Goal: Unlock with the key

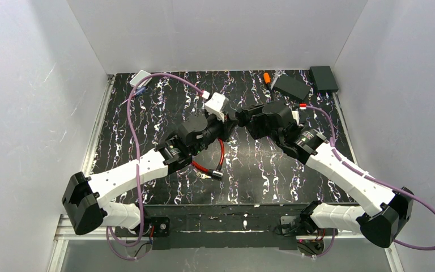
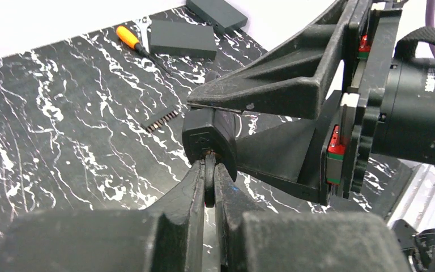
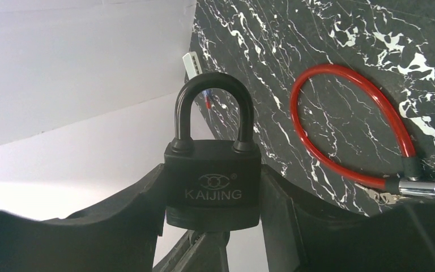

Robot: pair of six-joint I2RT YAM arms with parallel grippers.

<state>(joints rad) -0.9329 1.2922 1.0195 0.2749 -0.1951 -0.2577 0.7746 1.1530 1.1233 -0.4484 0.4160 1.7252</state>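
The right fingers (image 3: 119, 224) clamp a matte black, round-shackled padlock (image 3: 212, 184); left fingers (image 2: 188, 192) pinch a thin key (image 2: 209, 180) at its base.

I see left arm (image 1: 130, 173) and right arm (image 1: 345, 170) angled inward, wrists meeting nose to nose. Left gripper (image 2: 208, 168) pinched on key (image 2: 209, 191); right gripper (image 3: 212, 195) clamped around padlock (image 3: 212, 175) body.

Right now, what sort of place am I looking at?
Probably a robotics lab test cell: plain white panel walls box in a black marbled tabletop, with practice props like a padlock, red cable lock and screwdriver.
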